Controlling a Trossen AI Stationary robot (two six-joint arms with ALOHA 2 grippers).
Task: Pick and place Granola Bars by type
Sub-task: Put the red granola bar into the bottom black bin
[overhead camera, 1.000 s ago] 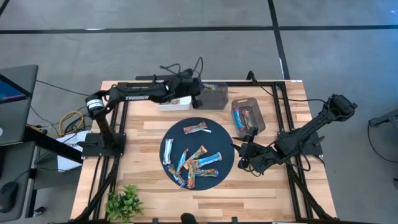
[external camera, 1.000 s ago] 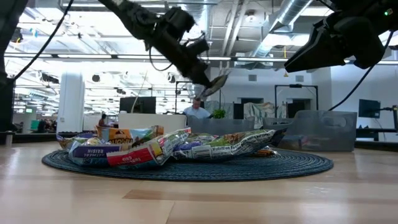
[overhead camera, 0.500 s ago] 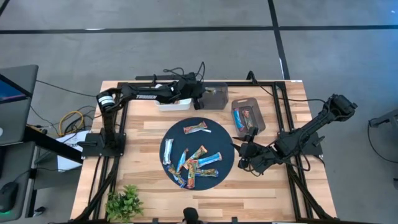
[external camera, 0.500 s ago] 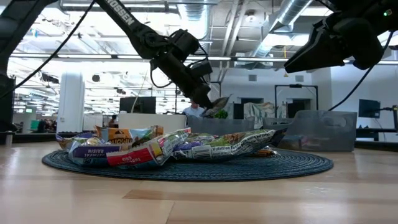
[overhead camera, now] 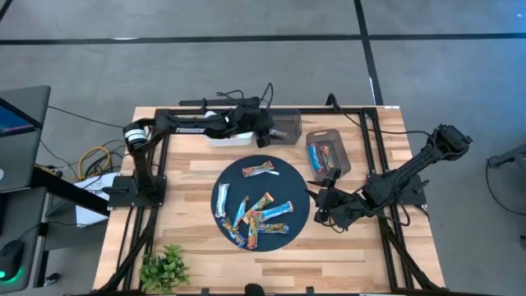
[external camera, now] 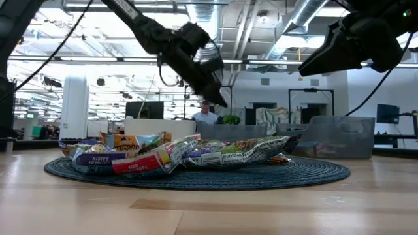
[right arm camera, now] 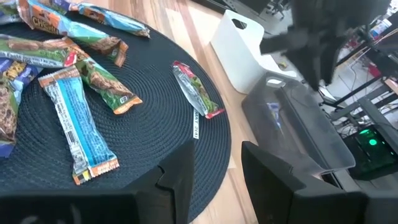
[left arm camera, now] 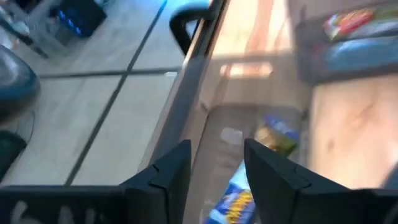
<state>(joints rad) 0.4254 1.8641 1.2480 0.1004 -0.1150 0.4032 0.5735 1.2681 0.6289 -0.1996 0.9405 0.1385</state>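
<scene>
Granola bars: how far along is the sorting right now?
Done: some bars lie in the grey bin by the right arm, and at least two in the dark bin at the far edge. In hand: nothing; the left pincer stands open over the dark bin, the right pincer open and empty beside the round mat. Left: several bars on the mat, most of the job.

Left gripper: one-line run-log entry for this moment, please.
left gripper: open over dark bin, bars lying in it | right gripper: open, idle beside mat | bars left on mat
</scene>
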